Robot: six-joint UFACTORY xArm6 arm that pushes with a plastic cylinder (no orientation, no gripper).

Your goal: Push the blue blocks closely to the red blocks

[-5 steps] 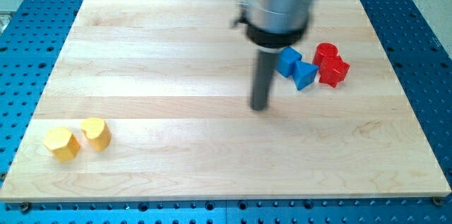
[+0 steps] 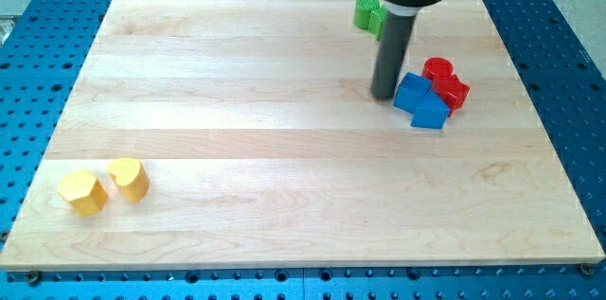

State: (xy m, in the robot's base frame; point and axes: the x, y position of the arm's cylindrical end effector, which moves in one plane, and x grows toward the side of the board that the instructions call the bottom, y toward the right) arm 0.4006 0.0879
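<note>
Two blue blocks sit at the view's right: a blue cube [image 2: 413, 91] and a second blue block [image 2: 431, 111] just below and right of it. Both touch the two red blocks: a red cylinder [image 2: 437, 70] and a red block [image 2: 455, 92]. My tip [image 2: 383, 95] rests on the board right beside the blue cube's left side. The dark rod rises from it to the grey arm body at the view's top.
A green block [image 2: 367, 14] sits near the board's top edge, partly hidden behind the rod. Two yellow blocks [image 2: 81, 192] [image 2: 128, 178] lie at the view's bottom left. The wooden board [image 2: 284, 149] lies on a blue perforated table.
My tip moved up and to the right, up to the blue cube's left side. The blue blocks shifted right and turned, now pressed against the red blocks. The green block came into view.
</note>
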